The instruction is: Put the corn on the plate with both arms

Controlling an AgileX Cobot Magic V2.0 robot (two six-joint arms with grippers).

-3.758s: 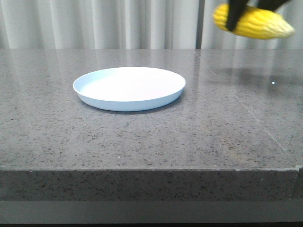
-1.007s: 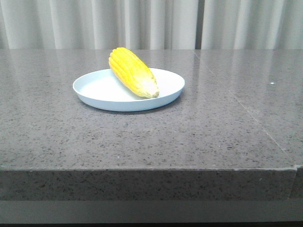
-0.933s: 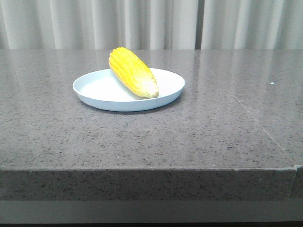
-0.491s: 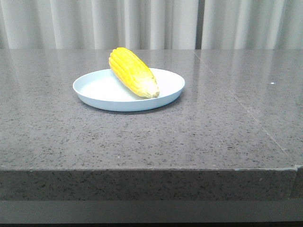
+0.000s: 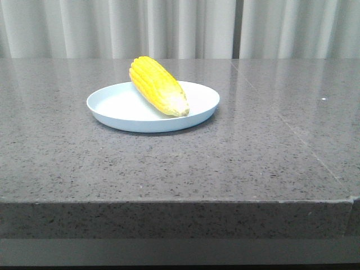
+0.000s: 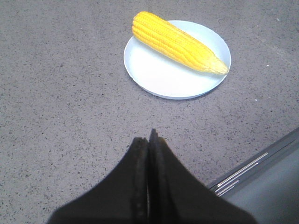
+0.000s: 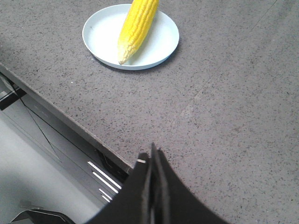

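— Corn (image 5: 158,86) on the plate (image 5: 112,107): what do we count, largest thing first?

— One grey speckled stone table (image 5: 169,163), filling the front view, with pale curtains (image 5: 112,28) behind it. On it we see one round pale blue-white plate and nothing else standing there.

— And on the plate?

— One ear of corn, bright yellow, lying slantwise across it. Its blunt end rises over the far rim; its paler tip rests inside, close to the near rim on the right.

— How many grippers do we see?

— Two, each only in its own wrist view. The left gripper (image 6: 148,140) hangs over bare table, well apart from the plate (image 6: 154,79) and corn (image 6: 177,43), its dark fingers pressed together with nothing between them. The right gripper (image 7: 152,161) hangs near the table's front edge, also well apart from the plate (image 7: 166,49) and corn (image 7: 135,28), fingers likewise closed together and empty.
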